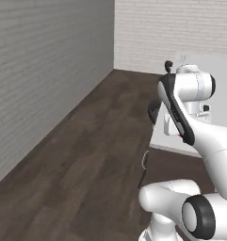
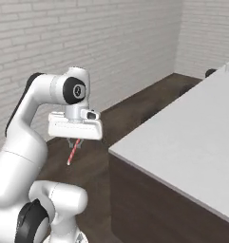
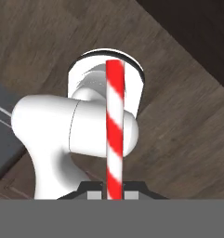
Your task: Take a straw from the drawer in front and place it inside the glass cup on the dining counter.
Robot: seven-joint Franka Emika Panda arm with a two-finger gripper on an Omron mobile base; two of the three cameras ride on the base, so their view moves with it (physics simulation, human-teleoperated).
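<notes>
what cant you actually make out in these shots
- The hand: in the right base view its fingers sit tucked under the white wrist block, so the grip on the straw is hidden.
- Straw, hand view: its lower end runs behind the grey band.
- Dining counter: cut off by the right edge; the far end is too small to tell what stands there.
- Left base view: the arm covers much of the counter.

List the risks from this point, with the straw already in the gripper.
1. The straw hangs well below the gripper, held at its top end between the fingers. Moved sideways at this height, its free end might catch the edge of the dining counter.

2. With so little of the straw clamped, it might tilt or slip during a wide swing, making it harder to aim into the glass cup.
</notes>
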